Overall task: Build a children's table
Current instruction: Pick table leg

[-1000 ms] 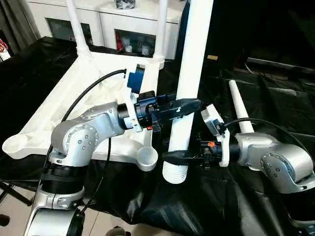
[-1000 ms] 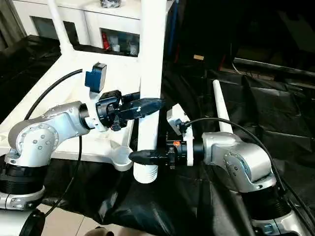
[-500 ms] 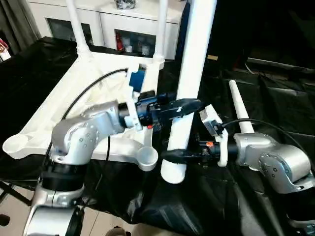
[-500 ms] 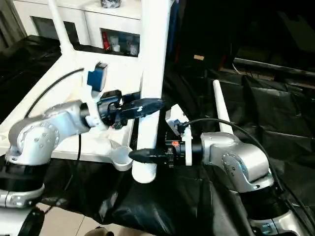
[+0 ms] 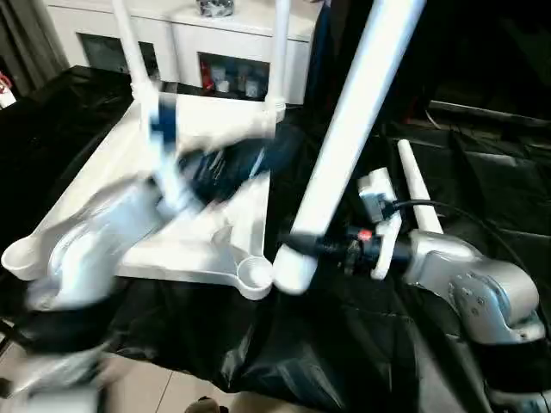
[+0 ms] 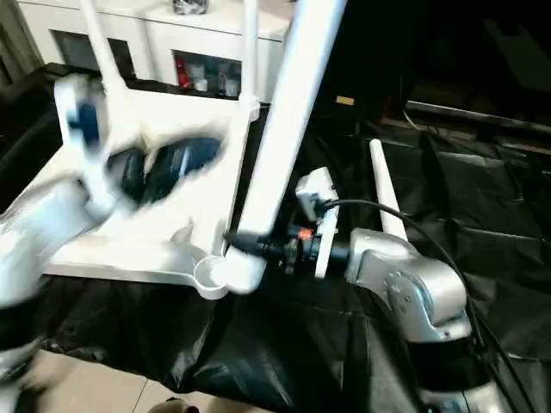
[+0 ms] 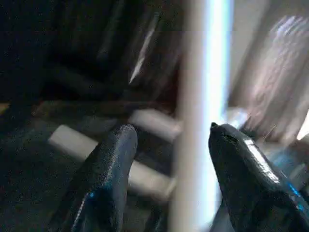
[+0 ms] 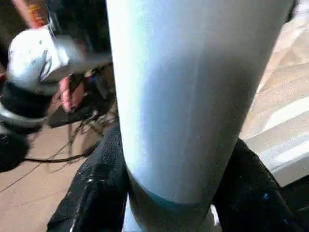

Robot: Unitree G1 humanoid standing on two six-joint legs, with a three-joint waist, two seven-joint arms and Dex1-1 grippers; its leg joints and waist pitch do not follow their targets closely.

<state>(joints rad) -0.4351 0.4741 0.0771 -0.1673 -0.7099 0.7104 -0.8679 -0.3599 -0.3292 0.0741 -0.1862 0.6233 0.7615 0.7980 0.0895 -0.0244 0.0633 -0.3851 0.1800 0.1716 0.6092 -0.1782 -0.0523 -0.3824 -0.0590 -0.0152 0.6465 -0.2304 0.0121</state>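
Black-draped work surface point(image 5: 482, 163), upturned white table top point(image 5: 103, 206) resting on it, loose white leg point(image 5: 417, 189) alongside

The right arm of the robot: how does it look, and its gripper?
The right arm has a rounded silver-grey metal shell with small screws. A white block, the wrist camera, sits above a white collar, and a thin black cable loops from it back along the forearm. Small orange-red marks show on the black wrist part. The right gripper has two glossy black fingers with rounded outer surfaces.
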